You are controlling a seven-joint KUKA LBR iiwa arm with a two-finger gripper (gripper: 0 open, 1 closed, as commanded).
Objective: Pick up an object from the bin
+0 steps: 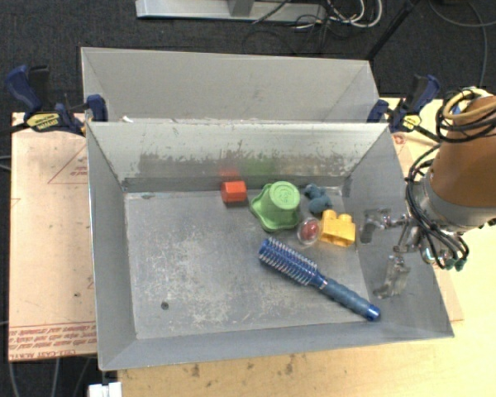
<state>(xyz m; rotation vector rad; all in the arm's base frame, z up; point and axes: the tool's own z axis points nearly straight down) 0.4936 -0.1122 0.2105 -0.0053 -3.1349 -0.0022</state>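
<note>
Blue plastic hairbrush [318, 277] lies nearest, slanting across the grey metal bin [190, 304], its handle end close to the gripper [390, 273] by the right wall. Whether that gripper is open or closed cannot be told. Further back sit a yellow plastic block [339, 229], a green plastic cup [277, 205] and a red cube [234, 191]. Risk: descending here, it may strike the sloped wall or nudge the handle away.

Your easy way in: wide bare bin floor [190, 279] at left, with cup [278, 205], yellow block [338, 229] and brush [314, 277] in a bunch at right.
</note>
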